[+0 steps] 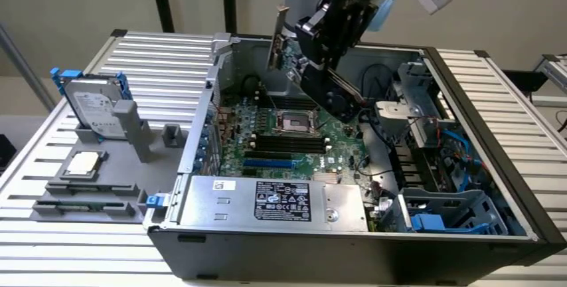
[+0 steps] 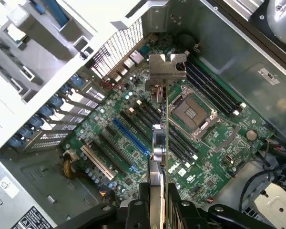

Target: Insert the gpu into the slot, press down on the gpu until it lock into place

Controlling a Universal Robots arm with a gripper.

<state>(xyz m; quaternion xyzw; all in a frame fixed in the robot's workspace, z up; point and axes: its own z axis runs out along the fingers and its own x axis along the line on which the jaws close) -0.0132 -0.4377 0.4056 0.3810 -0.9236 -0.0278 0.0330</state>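
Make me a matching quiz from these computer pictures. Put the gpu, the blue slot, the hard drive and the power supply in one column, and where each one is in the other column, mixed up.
Things
1. gpu
2. slot
3. hard drive
4. power supply

Places
A. upright outside the case, at the exterior view's left
B. on the motherboard, with nothing in it
C. silver box inside the case, along its near edge in the exterior view
D. clamped in the gripper, above the motherboard

Pairs: 1-D, 2-B, 3-A, 4-C
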